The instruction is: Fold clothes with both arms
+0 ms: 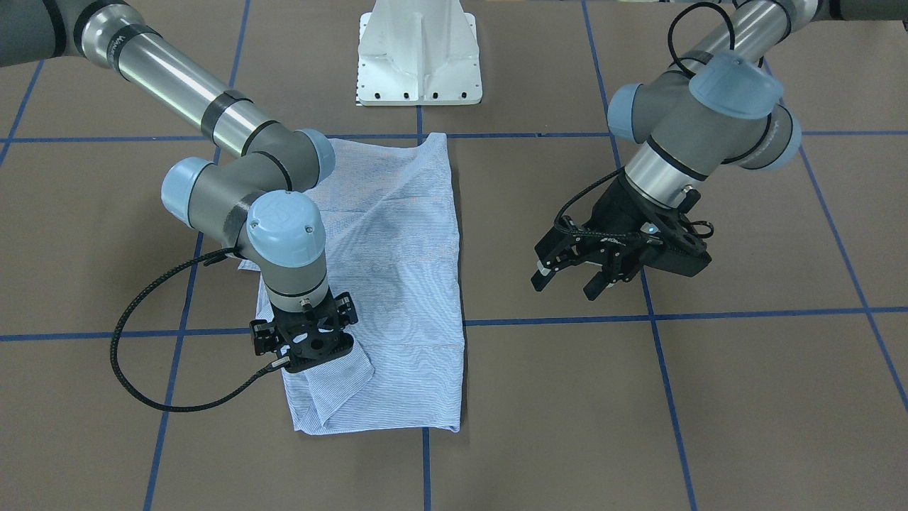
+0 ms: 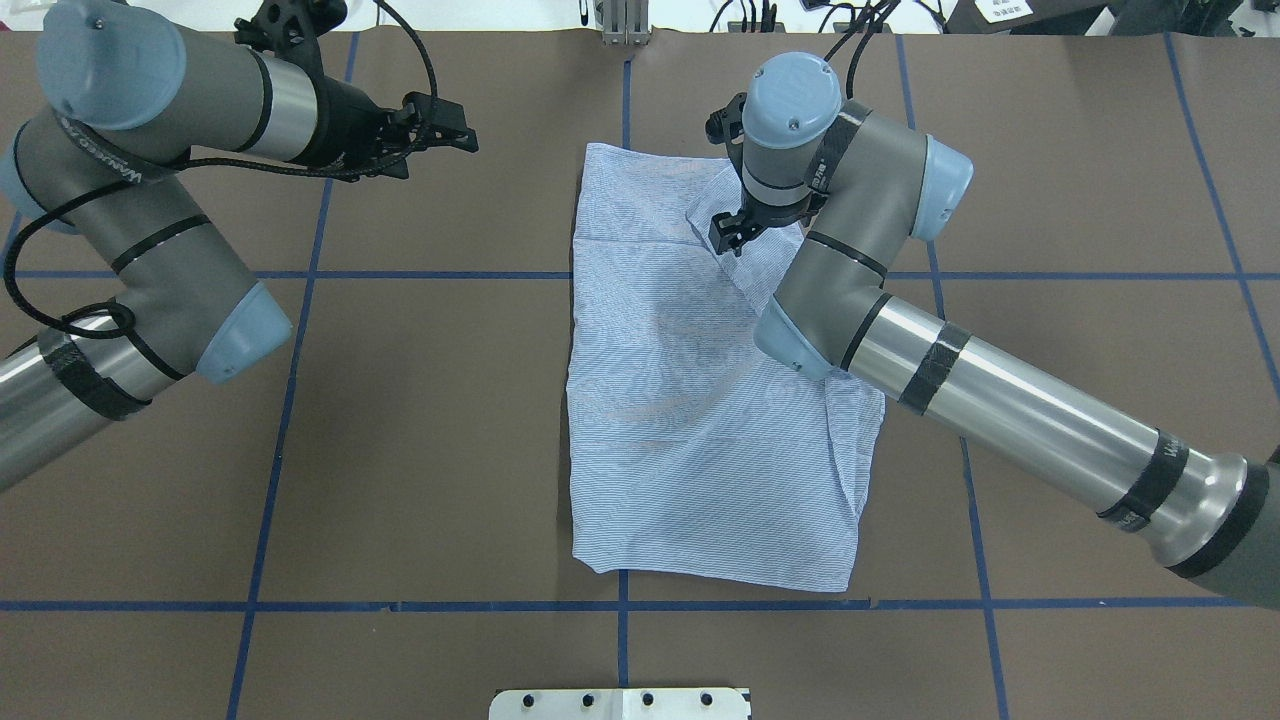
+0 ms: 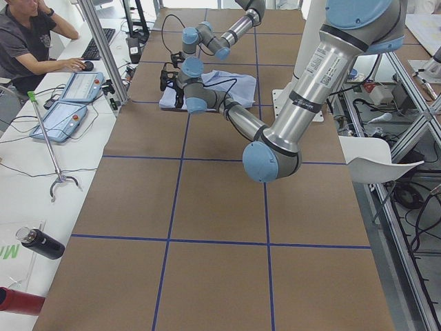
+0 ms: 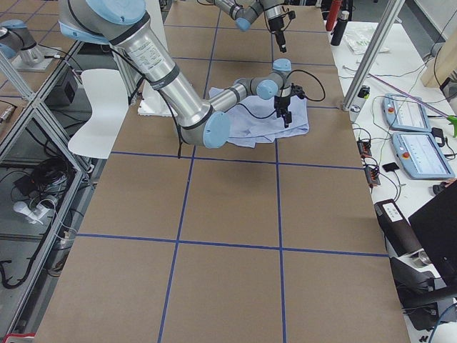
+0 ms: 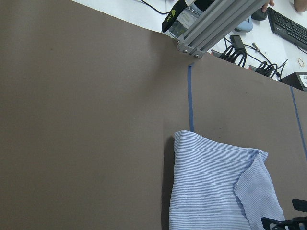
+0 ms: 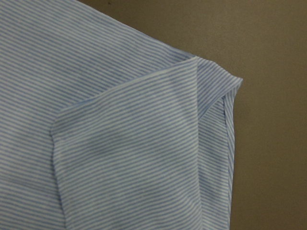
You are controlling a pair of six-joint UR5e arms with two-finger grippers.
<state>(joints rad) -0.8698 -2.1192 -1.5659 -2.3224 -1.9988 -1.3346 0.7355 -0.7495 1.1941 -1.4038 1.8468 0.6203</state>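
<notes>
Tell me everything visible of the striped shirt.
Thin light blue-and-white fine-striped cloth, the shirt lies folded into a wrinkled rectangle on the brown table. A flap is turned over at its far corner on the robot's right, where the right gripper stands; it is open and not gripping. No collar or buttons show.

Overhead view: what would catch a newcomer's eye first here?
A blue-and-white striped shirt, folded into a rough rectangle, lies mid-table. The right gripper points down at its far right corner, where the cloth is doubled over. The left gripper hangs off to the left over the bare brown table.
</notes>
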